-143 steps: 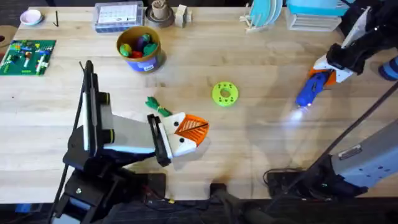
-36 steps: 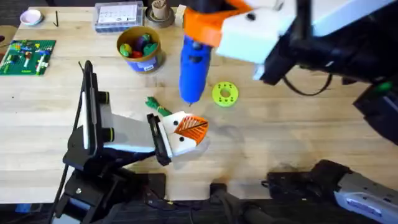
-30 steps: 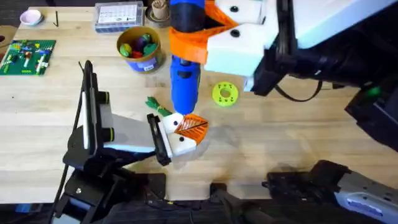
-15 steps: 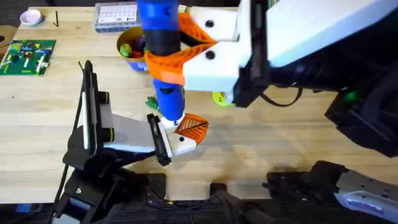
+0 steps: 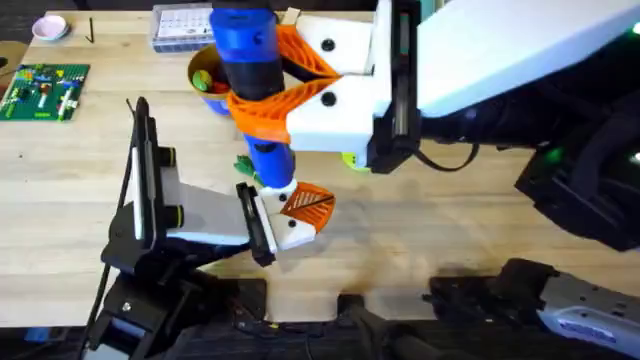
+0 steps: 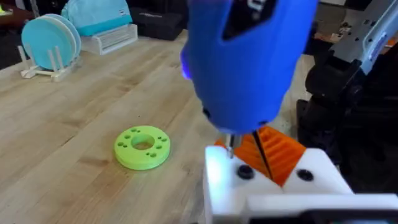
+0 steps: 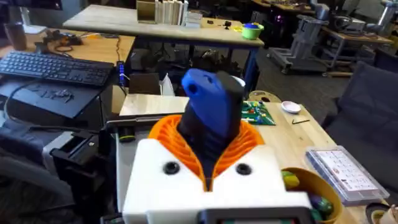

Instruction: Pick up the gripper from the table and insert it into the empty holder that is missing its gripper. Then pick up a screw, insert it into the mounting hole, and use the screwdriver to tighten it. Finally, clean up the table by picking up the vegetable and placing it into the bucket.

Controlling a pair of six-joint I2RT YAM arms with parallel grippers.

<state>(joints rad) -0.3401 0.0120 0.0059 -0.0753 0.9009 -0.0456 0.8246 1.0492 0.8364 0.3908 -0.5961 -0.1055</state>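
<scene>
While the right arm reaches across the middle close under the overhead camera, its right gripper [image 5: 268, 92] clenches the screwdriver [image 5: 250, 60], a smooth blue cylinder pinched between ribbed orange pads on white blocky fingers, standing nearly upright with its lower end over the white finger block [image 5: 285, 225] of the left gripper [image 5: 295, 212], which lies low on the pale wood-grain table [image 5: 440, 230]; whether the left fingers are apart or together cannot be told from here. The ribbed orange wedge [image 5: 312, 203] sits on that block, and a sliver of the green vegetable [image 5: 243, 165] lies just beside the screwdriver, with the yellow-rimmed bucket [image 5: 203, 75] partly hidden behind it. From the left wrist, the screwdriver's rounded blue body [image 6: 249, 62] narrows to a thin metal tip [image 6: 230, 144] that meets the glossy white block [image 6: 273, 186] beside a dark hole, the grooved orange wedge [image 6: 277, 152] just behind; a lime-green disc with holes [image 6: 142, 147] lies flat nearby. From the right wrist, the blue handle [image 7: 211, 102] rises between fanned orange ribs [image 7: 171, 140], and the bucket's yellow rim [image 7: 311, 183] shows beyond.
</scene>
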